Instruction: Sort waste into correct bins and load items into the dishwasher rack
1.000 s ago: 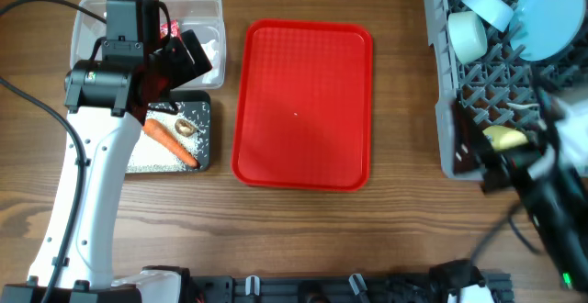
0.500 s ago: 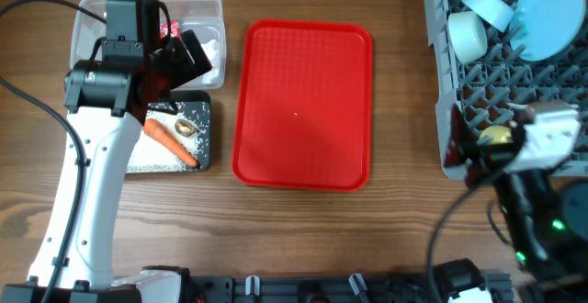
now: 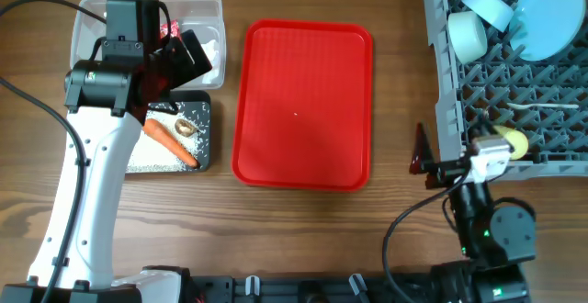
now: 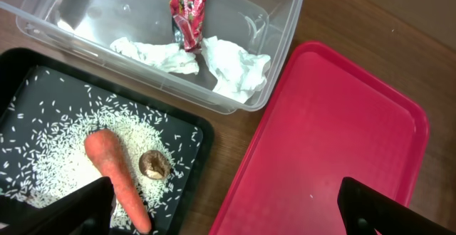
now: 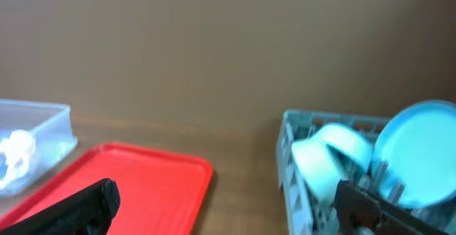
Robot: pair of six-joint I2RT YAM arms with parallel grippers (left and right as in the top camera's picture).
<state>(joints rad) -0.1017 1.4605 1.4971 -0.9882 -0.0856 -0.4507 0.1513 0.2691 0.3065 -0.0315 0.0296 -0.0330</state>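
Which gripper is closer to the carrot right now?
Left. The left gripper hovers over the clear tub, close to the carrot; the right gripper sits beyond the red tray, beside the dishwasher rack.

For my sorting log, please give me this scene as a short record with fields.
clear tub: tissue, wrapper
black tray: carrot, rice, brown lump
red tray: nothing on it
rack: plate, two bowls, yellow cup
left gripper: open, above the bins
right gripper: open, holds nothing

overhead: straight down | left wrist: close above black tray [image 4: 182, 149] | right wrist: low, level | shared: red tray [image 3: 303, 106]
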